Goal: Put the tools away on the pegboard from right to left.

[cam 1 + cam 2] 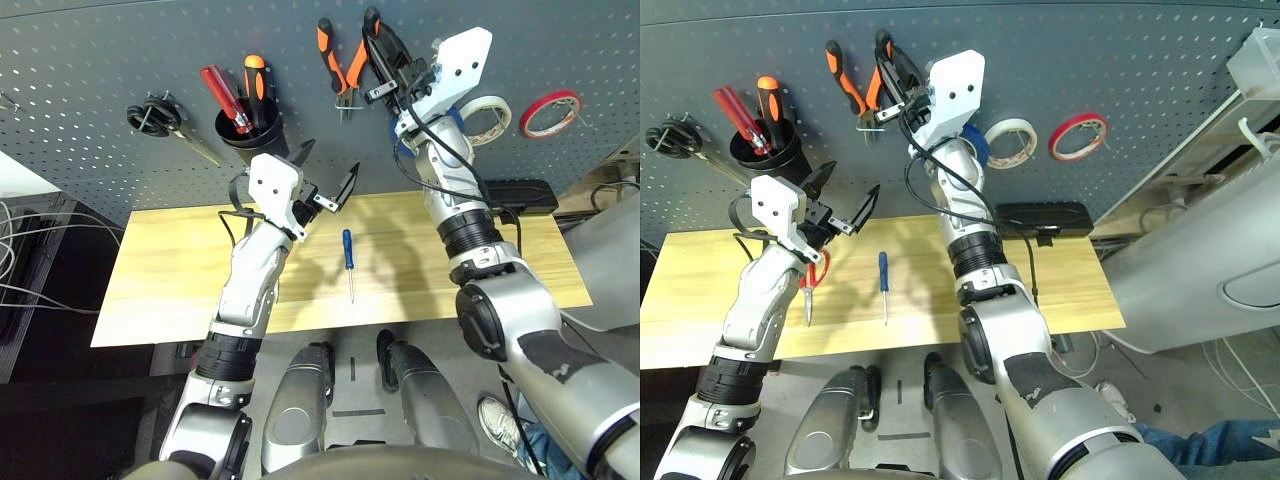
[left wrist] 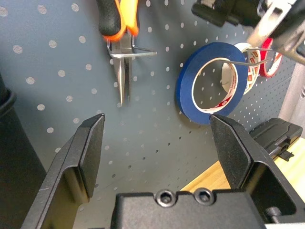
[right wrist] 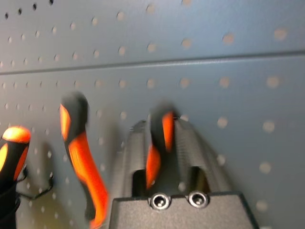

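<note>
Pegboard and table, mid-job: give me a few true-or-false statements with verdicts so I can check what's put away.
1. The blue tape roll hangs on the pegboard. True.
2. The small blue-handled screwdriver is put away on the pegboard. False: it lies on the table.
3. The left pincer is open and empty. True.
4. The pliers lie on the table. False: they hang on a pegboard hook, with the right pincer at one handle.
5. The red-handled scissors lie on the table. True.
</note>
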`<action>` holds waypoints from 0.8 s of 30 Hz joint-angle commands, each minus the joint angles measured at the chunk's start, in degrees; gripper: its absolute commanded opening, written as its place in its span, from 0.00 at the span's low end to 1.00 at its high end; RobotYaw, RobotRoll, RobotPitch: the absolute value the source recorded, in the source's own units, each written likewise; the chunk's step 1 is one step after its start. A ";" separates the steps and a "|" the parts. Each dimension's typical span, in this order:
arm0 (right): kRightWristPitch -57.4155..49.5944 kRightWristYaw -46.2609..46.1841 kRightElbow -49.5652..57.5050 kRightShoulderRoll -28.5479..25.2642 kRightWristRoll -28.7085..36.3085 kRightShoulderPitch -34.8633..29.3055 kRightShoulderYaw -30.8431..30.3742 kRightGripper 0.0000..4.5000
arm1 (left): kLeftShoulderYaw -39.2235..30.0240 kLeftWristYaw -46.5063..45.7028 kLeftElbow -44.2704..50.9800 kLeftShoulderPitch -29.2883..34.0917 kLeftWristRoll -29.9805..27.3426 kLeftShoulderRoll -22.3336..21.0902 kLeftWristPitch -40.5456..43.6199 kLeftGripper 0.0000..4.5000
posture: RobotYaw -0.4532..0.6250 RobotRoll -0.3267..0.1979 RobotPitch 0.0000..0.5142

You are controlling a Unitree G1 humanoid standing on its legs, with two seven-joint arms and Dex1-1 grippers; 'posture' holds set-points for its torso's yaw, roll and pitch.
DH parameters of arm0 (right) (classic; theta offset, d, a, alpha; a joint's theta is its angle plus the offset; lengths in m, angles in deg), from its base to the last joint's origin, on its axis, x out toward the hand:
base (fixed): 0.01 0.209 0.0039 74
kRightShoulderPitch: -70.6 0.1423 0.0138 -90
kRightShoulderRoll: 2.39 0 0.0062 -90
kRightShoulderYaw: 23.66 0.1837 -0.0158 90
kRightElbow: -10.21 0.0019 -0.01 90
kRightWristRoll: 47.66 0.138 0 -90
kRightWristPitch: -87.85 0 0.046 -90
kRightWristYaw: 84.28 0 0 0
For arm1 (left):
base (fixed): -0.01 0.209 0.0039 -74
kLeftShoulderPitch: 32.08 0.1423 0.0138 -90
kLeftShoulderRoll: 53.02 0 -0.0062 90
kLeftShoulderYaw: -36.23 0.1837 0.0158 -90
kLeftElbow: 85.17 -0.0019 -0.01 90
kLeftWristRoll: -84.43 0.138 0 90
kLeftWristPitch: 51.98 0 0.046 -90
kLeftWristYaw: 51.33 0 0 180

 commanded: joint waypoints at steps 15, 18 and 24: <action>-30.13 5.09 46.21 -8.95 7.47 -23.84 -2.86 0.99 | 1.92 3.46 -1.59 1.96 0.84 -1.80 0.15 1.00 | 0.53 0.62 0.49; -33.68 5.27 49.67 -10.21 8.58 -25.78 -2.72 0.99 | 2.31 4.03 -2.06 2.05 0.69 -1.97 0.21 1.00 | 0.52 0.62 0.49; -38.70 7.28 54.93 -12.40 9.55 -32.79 -3.96 0.99 | 4.32 5.74 -4.49 2.05 1.72 -2.36 -0.76 1.00 | 0.50 0.62 0.48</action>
